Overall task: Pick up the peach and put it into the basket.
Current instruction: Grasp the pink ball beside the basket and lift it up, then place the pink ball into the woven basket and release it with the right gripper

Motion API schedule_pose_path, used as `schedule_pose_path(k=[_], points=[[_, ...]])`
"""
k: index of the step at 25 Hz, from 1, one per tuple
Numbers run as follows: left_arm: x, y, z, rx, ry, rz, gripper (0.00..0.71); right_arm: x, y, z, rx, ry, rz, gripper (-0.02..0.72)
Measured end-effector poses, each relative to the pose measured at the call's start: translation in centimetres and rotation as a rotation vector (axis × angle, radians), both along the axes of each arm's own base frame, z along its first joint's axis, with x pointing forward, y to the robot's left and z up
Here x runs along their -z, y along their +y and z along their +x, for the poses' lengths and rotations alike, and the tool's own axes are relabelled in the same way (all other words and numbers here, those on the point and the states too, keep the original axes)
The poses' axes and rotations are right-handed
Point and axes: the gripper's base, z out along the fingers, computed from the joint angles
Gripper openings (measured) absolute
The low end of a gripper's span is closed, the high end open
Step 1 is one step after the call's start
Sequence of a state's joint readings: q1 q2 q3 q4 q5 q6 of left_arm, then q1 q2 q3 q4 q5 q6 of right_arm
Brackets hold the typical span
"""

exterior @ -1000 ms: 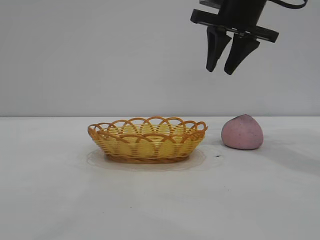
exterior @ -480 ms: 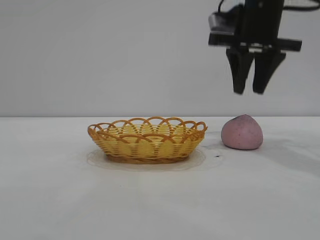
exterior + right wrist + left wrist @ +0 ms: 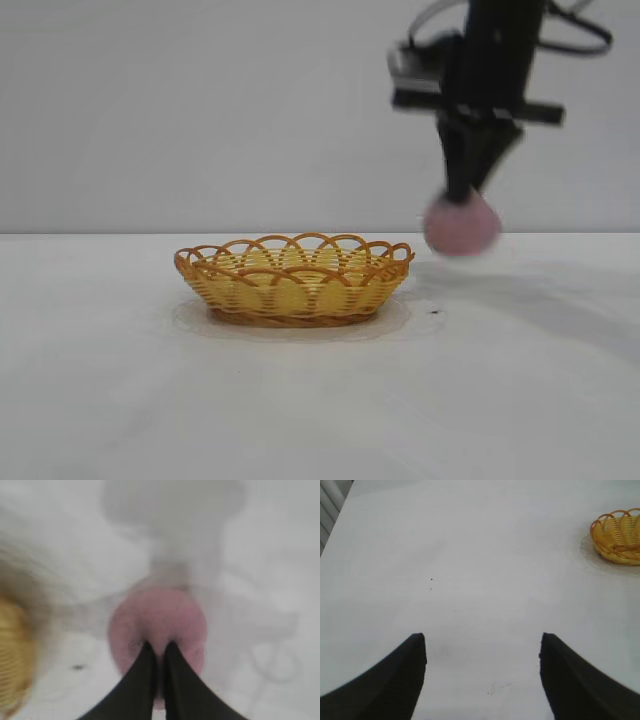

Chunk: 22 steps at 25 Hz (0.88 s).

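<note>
Right end effector (image 3: pixel 466 195) pinched nearly shut on top of peach (image 3: pixel 461 224), which hangs clear of worktop (image 3: pixel 320 400), right of wicker basket (image 3: pixel 295 279): height doesn't yet let it clear scalloped rim. Left end effector (image 3: pixel 482 672) half open, empty, parked over bare worktop.

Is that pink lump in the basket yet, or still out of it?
Out. The peach hangs off the table in the right gripper, whose fingers pinch its top, beside the basket and not over it.
</note>
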<state>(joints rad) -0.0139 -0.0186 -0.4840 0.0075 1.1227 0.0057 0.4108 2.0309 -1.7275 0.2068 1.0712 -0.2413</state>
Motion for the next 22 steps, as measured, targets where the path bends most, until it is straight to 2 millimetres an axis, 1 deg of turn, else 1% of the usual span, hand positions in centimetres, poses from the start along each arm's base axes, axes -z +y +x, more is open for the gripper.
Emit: schedule_pose_path(k=[1, 2, 3, 4, 6, 8, 10, 12, 13, 14, 15, 18, 20, 21, 22], points=[[0.0, 0.0, 0.0, 0.0, 0.0, 0.0, 0.428, -1.3, 1.2, -0.8, -0.036, -0.029, 0.032, 0.0], [0.0, 0.0, 0.0, 0.0, 0.0, 0.0, 0.428, -2.0, 2.4, -1.6, -0.066, -0.042, 0.056, 0.0], [0.0, 0.0, 0.0, 0.0, 0.0, 0.0, 0.428, -2.2, 3.5, -2.2, -0.096, -0.043, 0.07, 0.0], [0.0, 0.0, 0.0, 0.0, 0.0, 0.0, 0.428, -1.9, 4.3, -2.6, -0.117, -0.038, 0.077, 0.0], [0.0, 0.0, 0.0, 0.0, 0.0, 0.0, 0.428, -0.3, 6.0, -3.0, -0.151, -0.01, 0.07, 0.0], [0.0, 0.0, 0.0, 0.0, 0.0, 0.0, 0.428, 2.2, 7.1, -2.9, -0.166, 0.028, 0.049, 0.0], [0.0, 0.0, 0.0, 0.0, 0.0, 0.0, 0.428, 4.1, 7.9, -2.8, -0.16, 0.05, 0.039, 0.0], [0.0, 0.0, 0.0, 0.0, 0.0, 0.0, 0.428, 5.6, 8.4, -2.6, -0.14, 0.062, 0.036, 0.0], [0.0, 0.0, 0.0, 0.0, 0.0, 0.0, 0.428, 5.8, 8.5, -2.5, -0.13, 0.061, 0.04, 0.055], [0.0, 0.0, 0.0, 0.0, 0.0, 0.0, 0.428, 6.2, 8.6, -2.4, -0.119, 0.067, 0.043, 0.055], [0.0, 0.0, 0.0, 0.0, 0.0, 0.0, 0.428, 6.3, 8.6, -2.4, -0.109, 0.068, 0.047, 0.115], [0.0, 0.0, 0.0, 0.0, 0.0, 0.0, 0.428, 6.1, 8.7, -2.3, -0.088, 0.063, 0.057, 0.263], [0.0, 0.0, 0.0, 0.0, 0.0, 0.0, 0.428, 5.3, 8.5, -2.3, -0.084, 0.038, 0.068, 0.359], [0.0, 0.0, 0.0, 0.0, 0.0, 0.0, 0.428, 4.5, 8.4, -2.2, -0.082, 0.013, 0.074, 0.398], [0.0, 0.0, 0.0, 0.001, 0.0, -0.002, 0.428, 3.5, 7.8, -1.9, -0.07, -0.017, 0.079, 0.418]])
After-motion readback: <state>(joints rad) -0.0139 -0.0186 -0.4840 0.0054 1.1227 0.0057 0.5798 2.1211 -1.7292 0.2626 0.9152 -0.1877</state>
